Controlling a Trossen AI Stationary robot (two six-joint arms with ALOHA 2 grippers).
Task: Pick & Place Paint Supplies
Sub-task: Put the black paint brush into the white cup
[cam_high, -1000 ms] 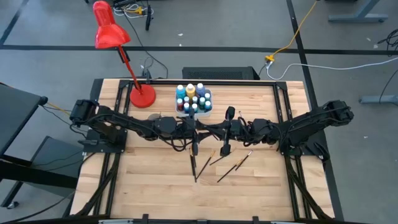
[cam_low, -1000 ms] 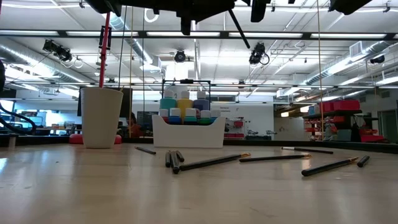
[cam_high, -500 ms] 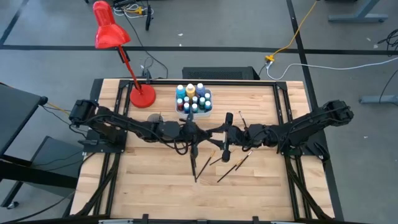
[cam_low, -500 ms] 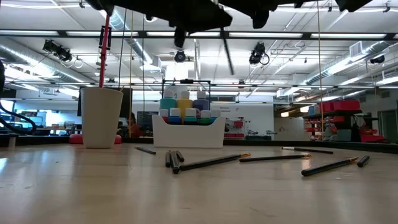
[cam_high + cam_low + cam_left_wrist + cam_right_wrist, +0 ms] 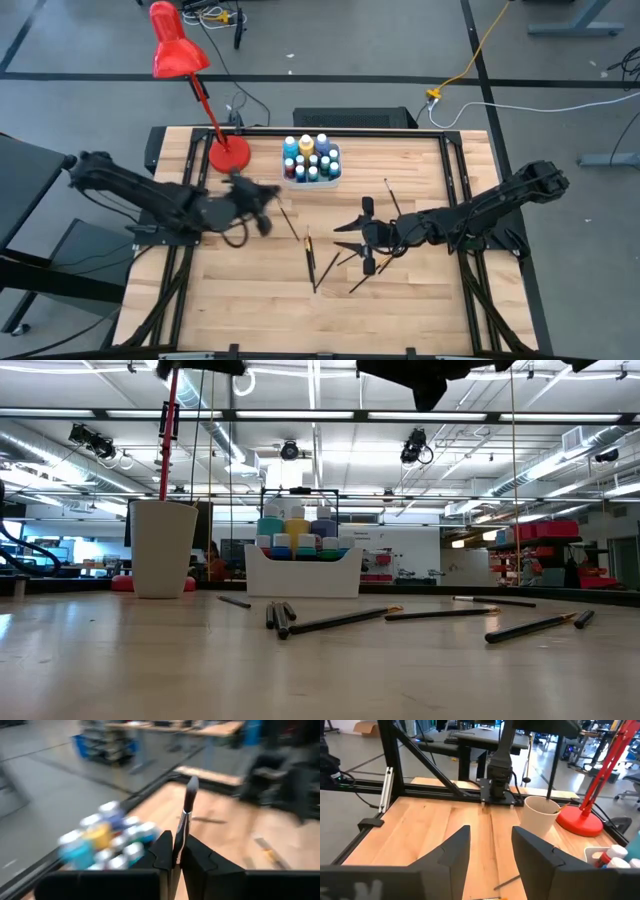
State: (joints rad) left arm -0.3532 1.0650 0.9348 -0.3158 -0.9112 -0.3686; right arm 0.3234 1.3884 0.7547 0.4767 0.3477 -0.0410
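My left gripper hovers over the table's left half, near the red lamp's base, shut on a dark paintbrush. In the high view the brush can't be made out. My right gripper stands open above the table's middle, nothing between its fingers. Several more paintbrushes lie flat on the wood below it. The small paint bottles stand upright in a white tray at the far middle. My left gripper pinches the paintbrush between its two fingers at the shaft just below the bristles. The bristle end sticks out past the fingertips. The fingers come nearly level from the table's left. The brush is lifted clear of the table.
A red desk lamp stands with its base at the far left. Beside it is a white cup, also in the low view. Bare wood lies toward the near edge.
My left gripper has drawn back from the table's middle toward the left edge and risen, carrying the paintbrush away from my right gripper. The brush no longer shows in the low view. My right gripper has shifted a little toward the near edge.
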